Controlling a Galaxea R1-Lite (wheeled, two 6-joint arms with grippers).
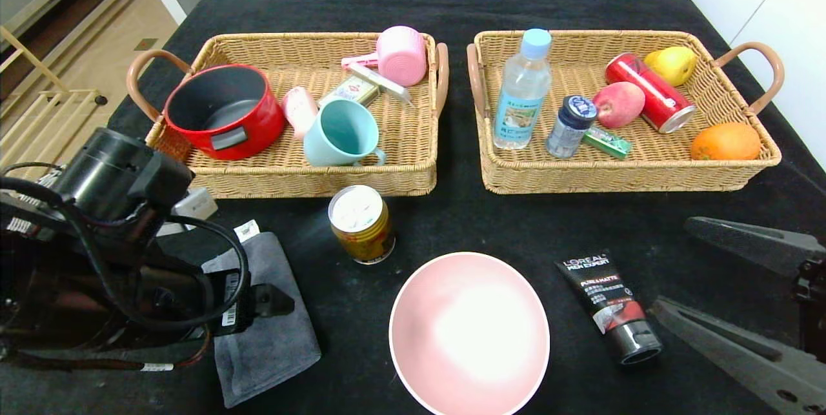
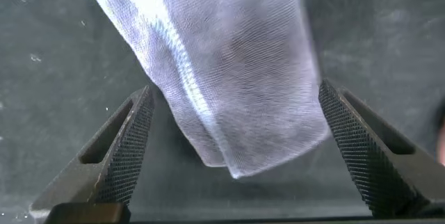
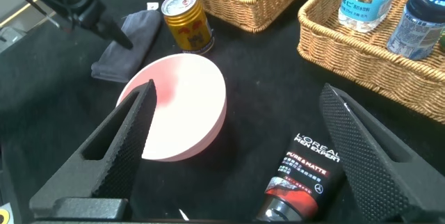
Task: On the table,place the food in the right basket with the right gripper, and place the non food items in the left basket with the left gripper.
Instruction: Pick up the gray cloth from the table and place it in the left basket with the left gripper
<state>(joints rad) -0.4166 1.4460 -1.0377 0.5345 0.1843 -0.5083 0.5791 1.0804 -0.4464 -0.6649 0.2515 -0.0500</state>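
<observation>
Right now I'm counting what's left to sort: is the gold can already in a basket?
No, the gold can stands on the black table in front of the left basket.

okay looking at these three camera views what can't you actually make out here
- Grey towel: in the head view the left arm covers its near-left part.
- Left gripper: its fingers show clearly only in the left wrist view; the arm partly hides them in the head view.
- Pink bowl: its near rim is cut off by the head view's lower edge.
- Right gripper: partly cut off at the head view's right edge.
</observation>
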